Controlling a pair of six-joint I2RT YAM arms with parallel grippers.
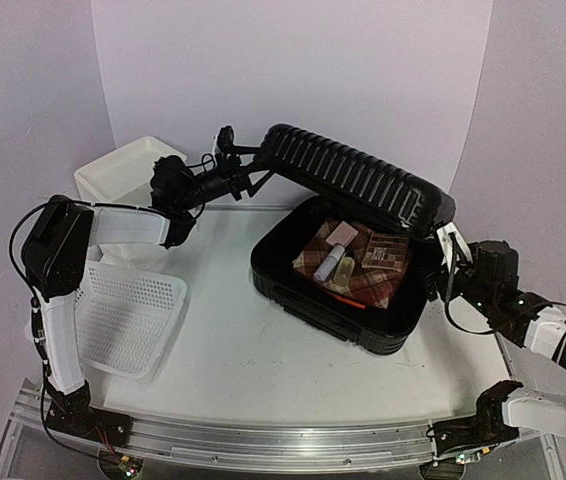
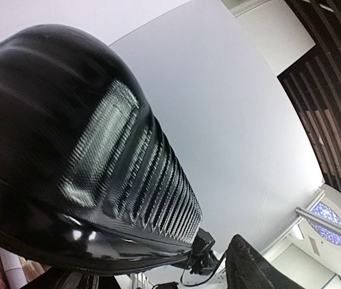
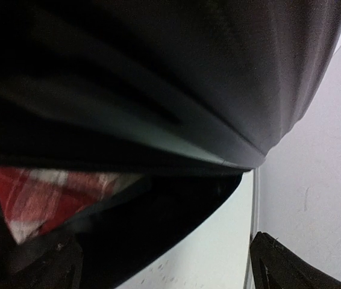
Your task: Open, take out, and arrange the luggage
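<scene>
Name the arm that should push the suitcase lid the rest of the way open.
Left, probably. The left gripper is against the high end of the luggage lid, which is half raised. The right gripper sits low by the lid's lower corner, with less leverage.

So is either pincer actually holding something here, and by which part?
Left pincer is at the left end of the raised lid of the luggage; clamped or just propping cannot be told. Right pincer stands open, gripping nothing.
</scene>
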